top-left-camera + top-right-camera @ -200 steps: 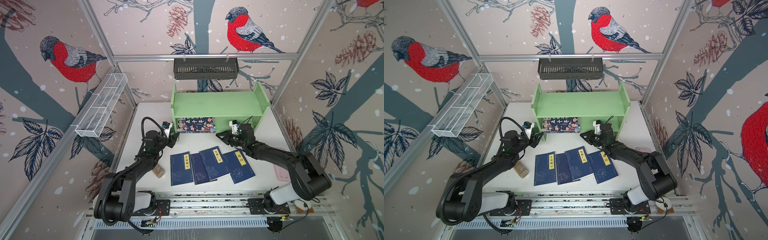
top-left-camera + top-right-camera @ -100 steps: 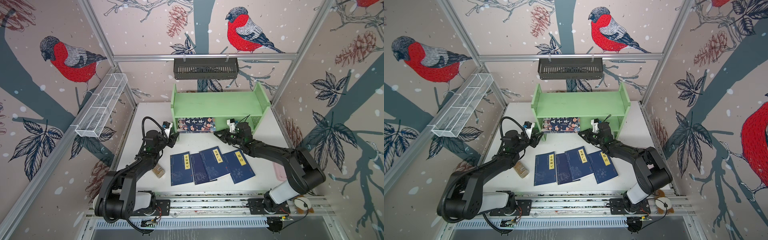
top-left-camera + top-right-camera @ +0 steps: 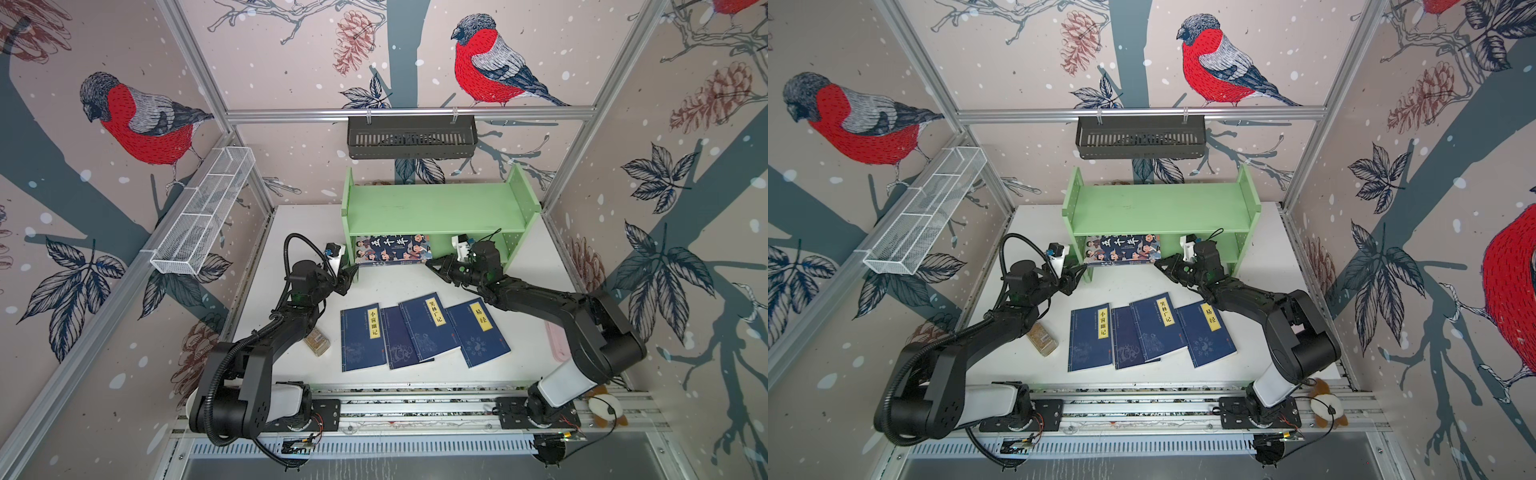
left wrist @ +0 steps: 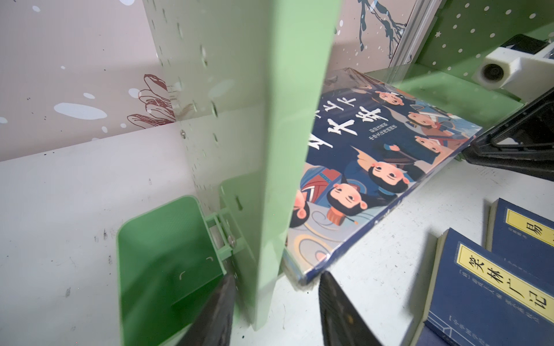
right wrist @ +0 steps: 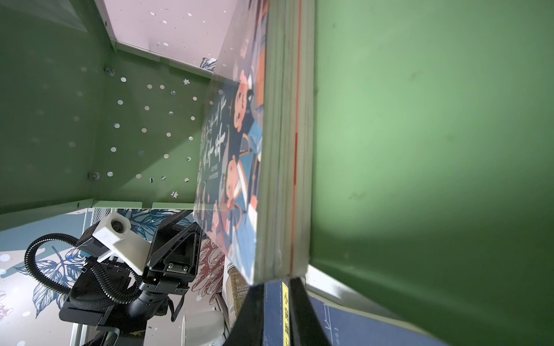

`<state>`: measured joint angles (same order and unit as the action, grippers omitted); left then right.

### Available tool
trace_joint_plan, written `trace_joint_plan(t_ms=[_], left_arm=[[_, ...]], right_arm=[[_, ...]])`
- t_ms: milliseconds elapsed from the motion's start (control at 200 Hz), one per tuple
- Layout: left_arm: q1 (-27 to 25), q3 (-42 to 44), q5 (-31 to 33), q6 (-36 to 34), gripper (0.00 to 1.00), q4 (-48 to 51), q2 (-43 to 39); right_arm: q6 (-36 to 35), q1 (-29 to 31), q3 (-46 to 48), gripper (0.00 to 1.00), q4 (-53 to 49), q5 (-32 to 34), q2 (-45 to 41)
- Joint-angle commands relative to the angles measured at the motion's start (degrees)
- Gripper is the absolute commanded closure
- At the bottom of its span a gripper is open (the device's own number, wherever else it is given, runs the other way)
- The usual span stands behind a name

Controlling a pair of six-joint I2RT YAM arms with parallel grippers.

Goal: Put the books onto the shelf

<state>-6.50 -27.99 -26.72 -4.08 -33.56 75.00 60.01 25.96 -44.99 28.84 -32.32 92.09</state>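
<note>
The light green shelf [image 3: 436, 208] stands at the back of the table. A large cartoon-cover book [image 3: 392, 249] lies flat on its lower tier, its front edge sticking out. Several navy books with yellow labels [image 3: 360, 338] [image 3: 428, 324] [image 3: 478, 332] lie fanned on the table in front. My left gripper [image 3: 351, 274] is open at the shelf's left front corner. Its jaws straddle the side panel [image 4: 287, 149], with one fingertip [image 4: 335, 299] near the big book's corner. My right gripper [image 3: 430, 264] is shut to a slim empty gap, its tips [image 5: 275, 287] at that book's right front corner [image 5: 281, 263].
A small green cup [image 4: 162, 254] hangs on the shelf's left panel. A small brown jar [image 3: 316, 341] lies left of the navy books. A pink item [image 3: 557, 345] sits by the right wall. A black slotted basket [image 3: 411, 137] and a white mesh basket [image 3: 203, 212] hang on the frame.
My right gripper has crept a little to the left, up to the big book's corner. The left gripper has hardly moved.
</note>
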Motion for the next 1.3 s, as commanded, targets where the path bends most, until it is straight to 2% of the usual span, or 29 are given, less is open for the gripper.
trace_joint_plan(t_ms=[0,225,525,985,1095,1295], left_arm=[[0.0,-0.05,0.35,-0.89,0.54,-2.65,0.01],[-0.01,-0.23,-0.13,-1.02,0.54,-2.91,0.3],[0.0,-1.02,-0.11,-0.63,0.59,-3.65,1.46],[0.0,-1.27,0.08,-0.41,0.65,-3.79,1.59],[0.0,-1.44,0.0,-0.32,0.7,-3.71,1.73],[0.0,-1.46,-0.13,-0.14,0.71,-3.71,1.8]], right_arm=[[0.2,0.06,-0.35,0.82,2.2,-0.07,0.36],[-0.14,-0.07,0.93,0.81,1.27,0.41,-1.65],[-1.12,-0.72,2.01,0.81,-1.24,0.97,-4.96],[-0.87,-0.71,1.14,0.81,-0.45,0.29,-3.26],[-0.74,-0.63,1.14,0.81,-0.15,0.14,-2.9],[-0.68,-0.6,0.71,0.81,0.25,-0.12,-2.23]])
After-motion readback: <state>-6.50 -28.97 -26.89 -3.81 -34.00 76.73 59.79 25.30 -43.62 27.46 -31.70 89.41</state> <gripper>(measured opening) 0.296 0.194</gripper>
